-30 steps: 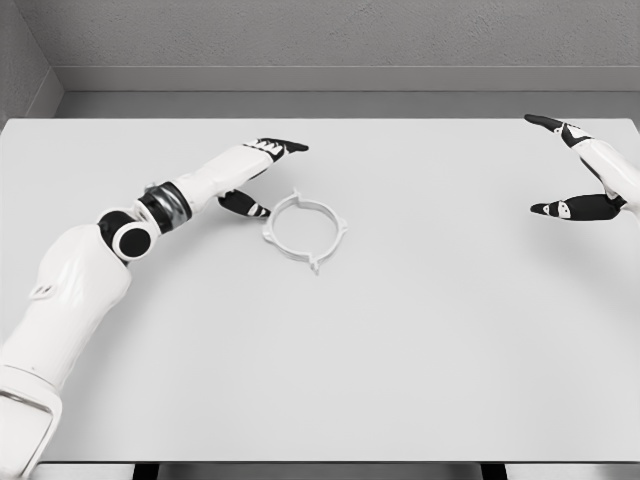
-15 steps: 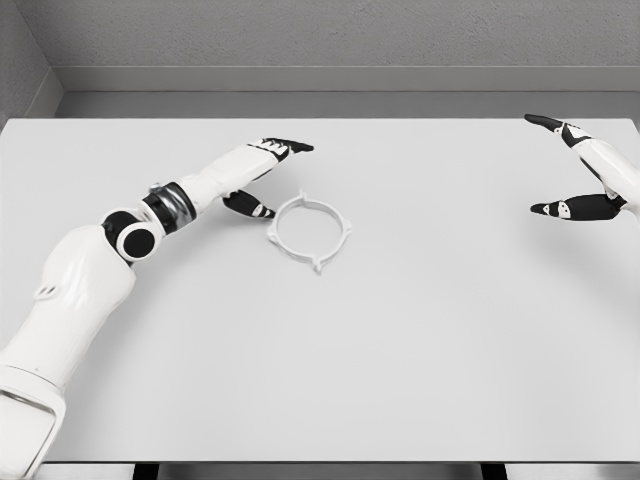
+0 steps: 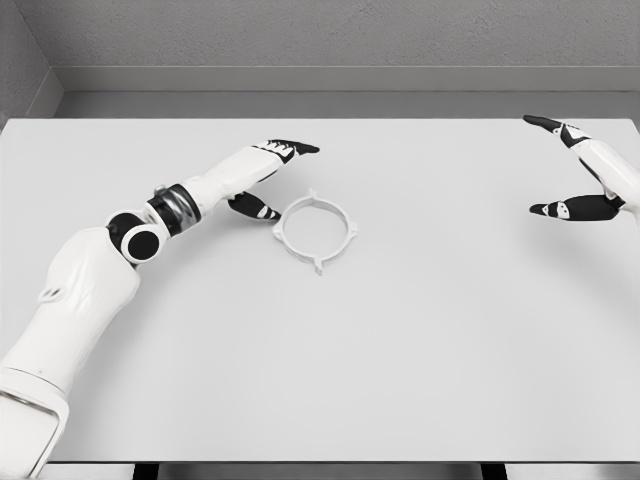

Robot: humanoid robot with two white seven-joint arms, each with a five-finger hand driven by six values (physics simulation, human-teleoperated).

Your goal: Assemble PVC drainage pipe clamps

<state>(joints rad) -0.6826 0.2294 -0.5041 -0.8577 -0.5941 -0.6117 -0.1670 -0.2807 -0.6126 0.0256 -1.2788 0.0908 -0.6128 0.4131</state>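
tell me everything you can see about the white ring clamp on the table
The white plastic-looking ring clamp is a thin open hoop with small tabs sticking out around its rim. It lies flat on the pale grey table, left of centre, and looks whole. The left hand sits just to its left with its fingers spread; the dark thumb tip is close to the rim, but contact cannot be told. Nothing else is near it.

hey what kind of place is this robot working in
Probably a simulated test bench, not a real workshop: a bare white table, plain grey walls, and a single white pipe clamp ring beside the left hand.
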